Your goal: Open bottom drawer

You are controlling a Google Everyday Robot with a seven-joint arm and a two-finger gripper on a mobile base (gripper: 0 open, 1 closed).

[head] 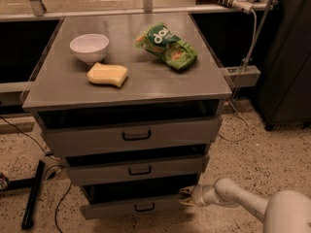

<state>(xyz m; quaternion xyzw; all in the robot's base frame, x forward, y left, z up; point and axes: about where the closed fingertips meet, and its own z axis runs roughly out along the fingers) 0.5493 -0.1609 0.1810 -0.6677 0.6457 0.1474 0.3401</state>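
Observation:
The bottom drawer (pixel 116 208) is the lowest and narrowest of three grey fronts, with a small black bar handle (pixel 145 208) at its centre. A dark gap shows above its front panel. My gripper (pixel 186 196) reaches in from the lower right on a white arm (pixel 233 198). Its tip is at the right end of the bottom drawer, just above the panel's top corner and well right of the handle.
The cabinet top (pixel 146 84) carries a white bowl (pixel 89 47), a yellow sponge (pixel 107 74) and a green snack bag (pixel 167 46). The top drawer (pixel 133 136) and middle drawer (pixel 136 170) also stand slightly out. A black bar (pixel 33 194) and cables lie on the floor at left.

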